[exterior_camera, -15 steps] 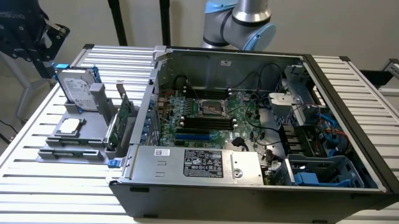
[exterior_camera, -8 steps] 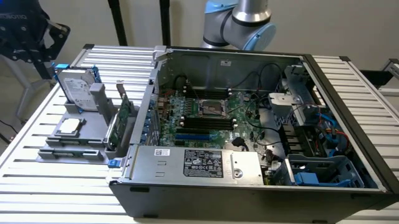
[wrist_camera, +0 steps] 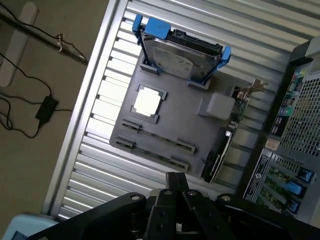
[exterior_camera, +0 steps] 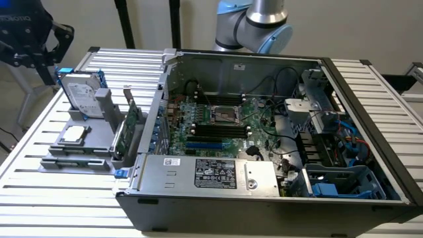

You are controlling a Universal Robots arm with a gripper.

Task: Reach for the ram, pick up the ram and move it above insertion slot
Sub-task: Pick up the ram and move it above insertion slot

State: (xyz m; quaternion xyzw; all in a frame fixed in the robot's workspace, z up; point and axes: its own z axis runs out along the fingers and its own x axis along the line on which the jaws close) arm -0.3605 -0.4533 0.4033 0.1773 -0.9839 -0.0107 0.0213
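The slatted worktop [exterior_camera: 39,198] carries an open computer case [exterior_camera: 264,198]. On the exterior view's left, a grey tray [wrist_camera: 185,125] sits just beside the case. The gripper [wrist_camera: 175,182] hangs high over the tray's outer side, away from the case and touching nothing. Its fingers look pressed together at the tips, with nothing between them.

On the tray, the hard drive [exterior_camera: 82,91] stands upright in blue rails at the end farthest from the gripper. The expansion card [exterior_camera: 129,126] stands on edge along the side nearest the case. A processor chip [exterior_camera: 74,134] lies flat between the hard drive and the ram.

The ram [exterior_camera: 74,161] sits on edge in a holder at the end of the tray nearest the gripper, a thin dark green strip. It lies below the gripper and a little ahead of it, well apart. Its long axis runs roughly crosswise to the line from the gripper down to it.
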